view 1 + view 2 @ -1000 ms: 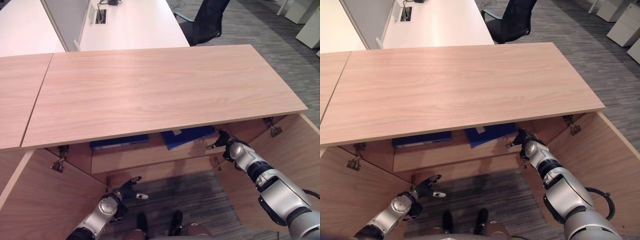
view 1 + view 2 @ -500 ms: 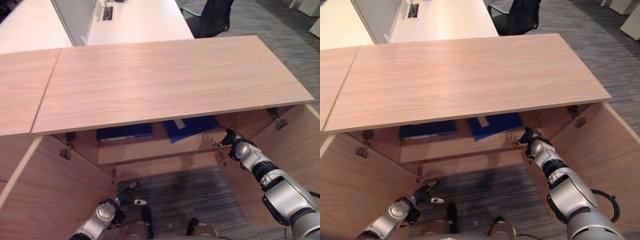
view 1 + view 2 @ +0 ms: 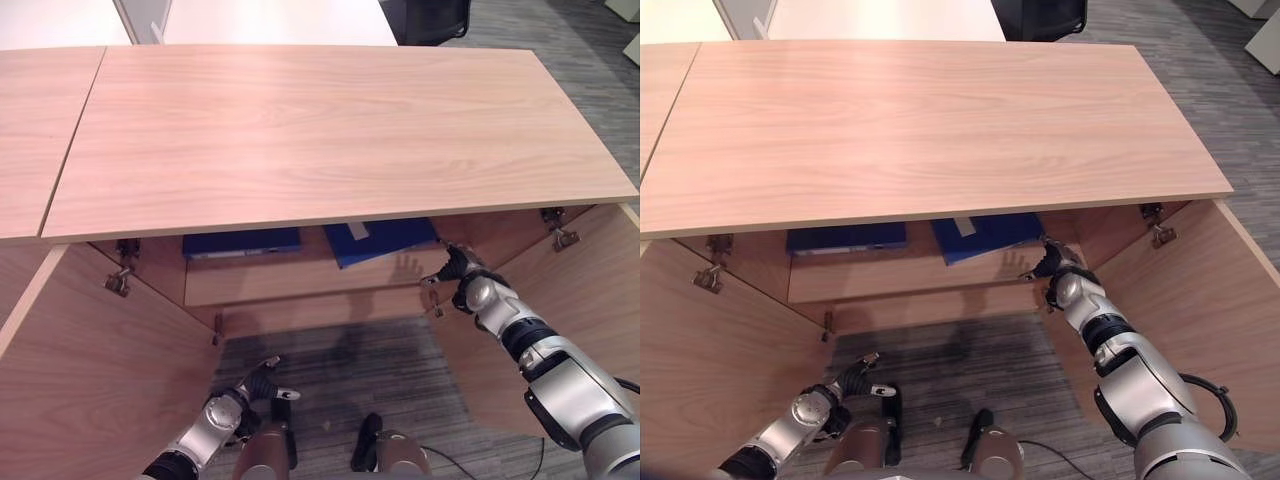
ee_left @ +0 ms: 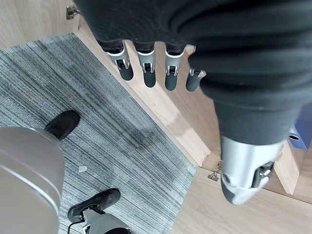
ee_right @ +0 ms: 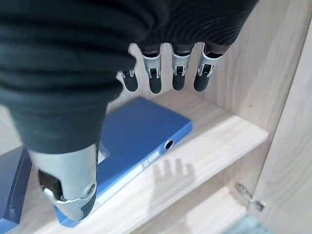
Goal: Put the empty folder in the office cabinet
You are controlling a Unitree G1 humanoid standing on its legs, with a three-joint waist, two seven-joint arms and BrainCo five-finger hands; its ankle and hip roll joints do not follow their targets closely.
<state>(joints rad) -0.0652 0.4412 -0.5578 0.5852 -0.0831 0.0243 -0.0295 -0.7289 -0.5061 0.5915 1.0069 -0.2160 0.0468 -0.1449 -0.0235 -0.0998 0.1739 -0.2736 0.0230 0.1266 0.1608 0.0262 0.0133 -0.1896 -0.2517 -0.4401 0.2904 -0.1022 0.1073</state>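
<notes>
Left eye view shows the left hand (image 3: 245, 393) low over the carpet, fingers loose and empty. Higher up, the right hand (image 3: 458, 270) hangs open at the cabinet (image 3: 300, 290) shelf's edge. Beyond it the blue folder (image 5: 131, 141) lies flat on that shelf, apparently released.
</notes>
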